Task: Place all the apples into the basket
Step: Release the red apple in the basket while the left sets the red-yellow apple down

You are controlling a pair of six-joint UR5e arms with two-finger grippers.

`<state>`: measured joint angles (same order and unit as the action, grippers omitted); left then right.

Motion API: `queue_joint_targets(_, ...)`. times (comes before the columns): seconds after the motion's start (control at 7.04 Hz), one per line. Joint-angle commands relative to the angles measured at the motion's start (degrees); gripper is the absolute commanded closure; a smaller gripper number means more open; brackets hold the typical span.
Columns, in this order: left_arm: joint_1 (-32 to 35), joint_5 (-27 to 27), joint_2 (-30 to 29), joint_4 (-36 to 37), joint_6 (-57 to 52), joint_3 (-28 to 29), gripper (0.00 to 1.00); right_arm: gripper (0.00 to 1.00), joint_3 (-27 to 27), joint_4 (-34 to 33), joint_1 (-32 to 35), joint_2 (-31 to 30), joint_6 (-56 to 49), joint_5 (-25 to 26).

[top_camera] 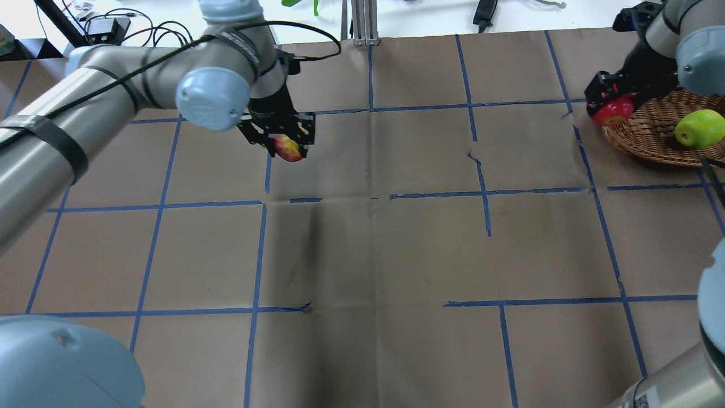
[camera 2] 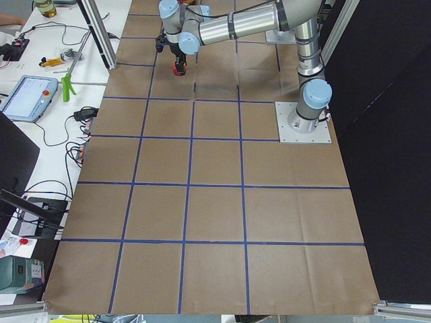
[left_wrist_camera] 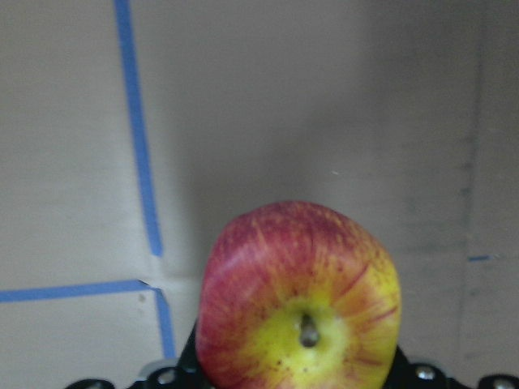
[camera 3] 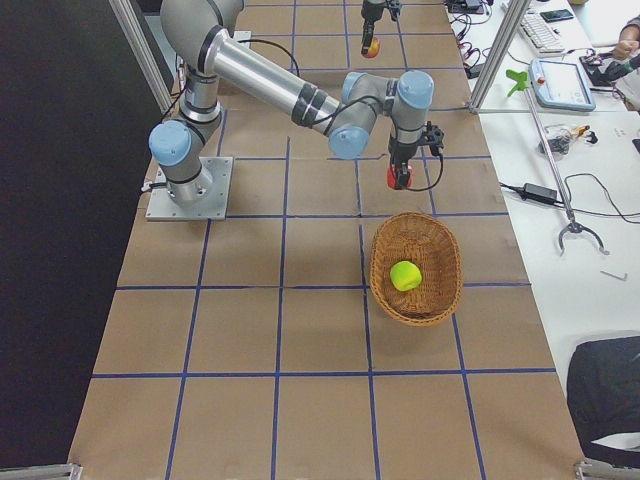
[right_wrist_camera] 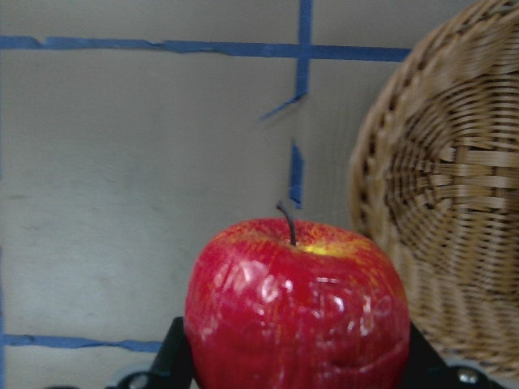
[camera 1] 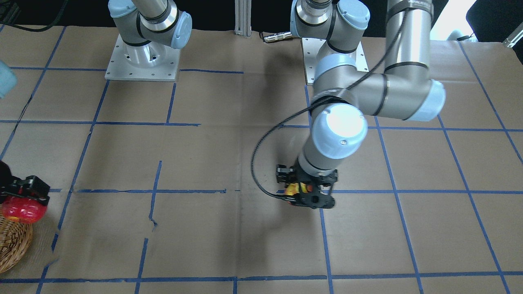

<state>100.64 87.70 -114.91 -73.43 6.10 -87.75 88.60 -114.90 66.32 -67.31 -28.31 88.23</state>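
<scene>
Your left hand [top_camera: 281, 137] holds the red-and-yellow blotched apple [top_camera: 288, 148] over the brown paper-covered desk [top_camera: 396, 255]. Your right hand [top_camera: 612, 102] grips the deep red apple [top_camera: 614, 111] by the round light-brown wicker basket's [top_camera: 640, 150] rim. The bright yellow-green apple [top_camera: 699, 128] lies inside.

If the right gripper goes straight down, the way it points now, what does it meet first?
Probably the paper-covered table, just beside the basket rim; the red apple in the right gripper would touch first. Depth is unclear.
</scene>
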Motion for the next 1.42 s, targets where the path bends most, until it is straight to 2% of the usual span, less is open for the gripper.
queue_joint_targets(0.0, 7.53, -2.26, -3.55, 7.21, 8.53, -5.03, 0.77, 0.85, -0.45, -5.75, -7.32, 5.41, -11.22, 0.01)
queue_joint_targets(0.14, 9.29, -4.36, -5.48, 14.13, 12.40, -6.80, 0.77, 0.85, -0.54, -9.95, -8.74, 8.75, -13.33, 0.01)
queue_joint_targets(0.28, 9.83, -4.99, -6.54, 15.50, 12.70, -6.47, 0.77, 0.84, -0.88, -11.38, -9.02, 10.52, -14.83, -0.08)
queue_joint_targets(0.43, 9.58, -4.99, -6.82, 15.51, 12.53, -5.95, 0.77, 0.55, -0.98, -11.22, -9.02, 10.54, -14.93, 0.10)
queue_joint_targets(0.57, 9.58, -3.86, -6.73, 15.08, 12.18, -5.77, 0.45, 0.01, -0.80, -10.44, -9.02, 10.10, -14.58, 1.06)
queue_joint_targets(0.71, 9.58, -1.94, -6.47, 15.16, 10.70, -5.85, 0.02, 0.00, -0.89, -8.43, -9.02, 9.49, -14.40, 1.68)
queue_joint_targets(1.14, 8.97, -2.44, -3.23, 14.55, 10.69, -4.72, 0.01, 0.00, -0.71, 4.55, -7.80, 0.11, -13.18, 1.51)
queue_joint_targets(1.28, 6.87, -2.45, 0.18, 8.98, 10.51, -2.45, 0.01, 0.00, -0.71, 9.56, -6.22, -3.23, -10.21, 1.42)
